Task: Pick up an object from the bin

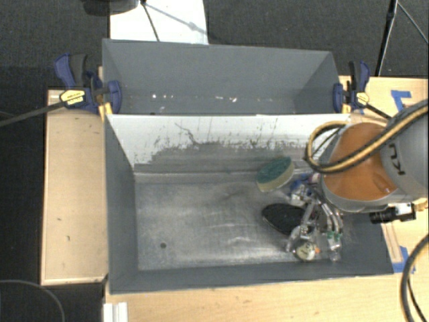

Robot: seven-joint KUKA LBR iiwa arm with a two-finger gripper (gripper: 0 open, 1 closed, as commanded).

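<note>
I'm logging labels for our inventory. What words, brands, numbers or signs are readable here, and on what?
No text can be read.
Teal-topped round disc: no lettering visible.
Black flat object: no lettering visible.
Dark marks on the arm's grey casing: too blurred to read.

Three loose things in the one grey bin (194, 230), by my count.
One round pad (275, 173), teal on top with a pale edge; one flat black lump (280, 216); one small blue piece (295, 194), partly covered, so whether more lie beside it I can't tell.
</note>
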